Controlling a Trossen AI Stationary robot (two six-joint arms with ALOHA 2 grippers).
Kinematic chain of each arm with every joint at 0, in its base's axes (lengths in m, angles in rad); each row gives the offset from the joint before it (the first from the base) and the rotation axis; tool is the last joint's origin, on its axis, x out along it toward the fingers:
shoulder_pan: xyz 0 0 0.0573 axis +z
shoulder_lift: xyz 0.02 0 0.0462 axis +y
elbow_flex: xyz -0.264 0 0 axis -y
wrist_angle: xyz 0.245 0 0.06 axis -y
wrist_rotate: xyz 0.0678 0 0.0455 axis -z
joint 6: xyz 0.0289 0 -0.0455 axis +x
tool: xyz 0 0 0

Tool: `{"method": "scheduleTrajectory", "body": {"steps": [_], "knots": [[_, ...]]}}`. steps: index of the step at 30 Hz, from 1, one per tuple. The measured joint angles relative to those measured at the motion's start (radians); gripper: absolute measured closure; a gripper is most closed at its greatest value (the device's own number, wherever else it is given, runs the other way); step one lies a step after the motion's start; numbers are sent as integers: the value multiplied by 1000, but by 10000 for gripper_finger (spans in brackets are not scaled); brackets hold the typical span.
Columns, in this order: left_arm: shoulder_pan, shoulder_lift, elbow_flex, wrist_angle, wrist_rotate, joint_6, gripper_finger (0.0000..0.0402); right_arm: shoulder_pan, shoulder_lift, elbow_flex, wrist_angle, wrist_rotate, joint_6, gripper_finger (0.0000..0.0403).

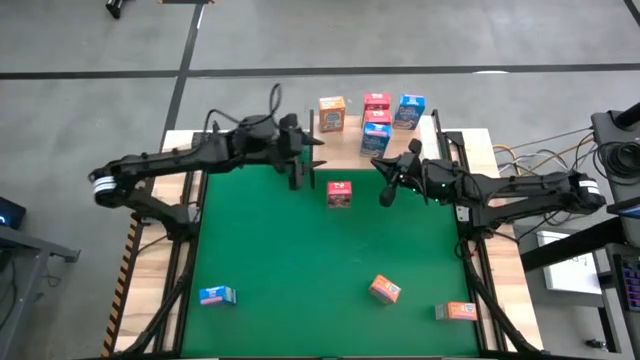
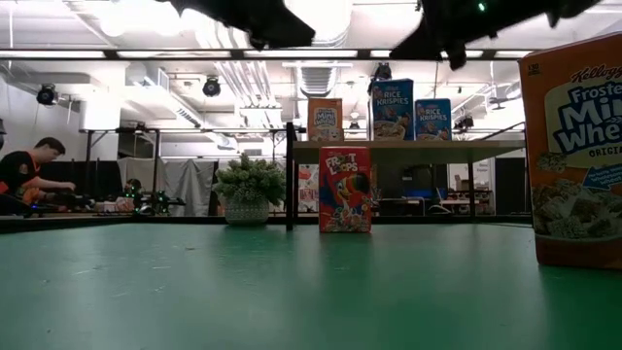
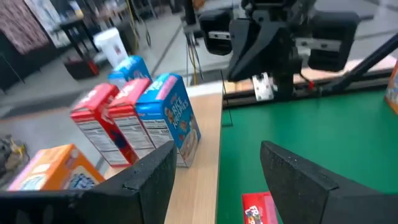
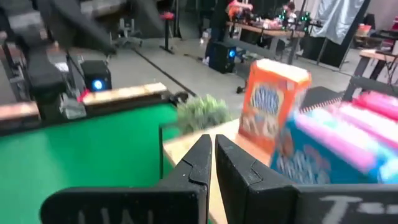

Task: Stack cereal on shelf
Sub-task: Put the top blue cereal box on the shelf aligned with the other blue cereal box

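Observation:
The wooden shelf [image 1: 352,140] stands at the table's far edge and carries an orange cereal box [image 1: 332,113], red ones [image 1: 376,104] and blue ones [image 1: 409,110]. One red box [image 1: 339,194] [image 2: 345,190] stands upright on the green felt below the shelf. A blue box [image 1: 216,295] and two orange boxes [image 1: 385,289] [image 1: 456,311] lie near the table's near edge. My left gripper [image 1: 300,172] [image 3: 217,155] hovers open just left of the red box. My right gripper [image 1: 385,187] [image 4: 213,143] hovers shut to its right, holding nothing.
A small green plant [image 2: 248,190] [image 4: 202,112] sits at the shelf's left end. One orange box [image 2: 573,146] stands close to the low camera. Bare green felt [image 1: 300,260] lies between the red box and the near boxes. A person [image 2: 24,175] sits far behind the table.

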Motion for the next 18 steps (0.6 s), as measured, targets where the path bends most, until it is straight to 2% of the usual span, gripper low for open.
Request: {"method": "scheduleTrajectory", "body": {"steps": [2,8,18], "knots": [[0,-47,-62,44,0,-3,186,0,22,65,-35,0,0,390],[0,-147,-189,125,0,-22,187,-42,94,308,-318,46,82,390],[1,-186,-235,133,0,-26,187,-186,274,663,-829,41,177,390]]}}
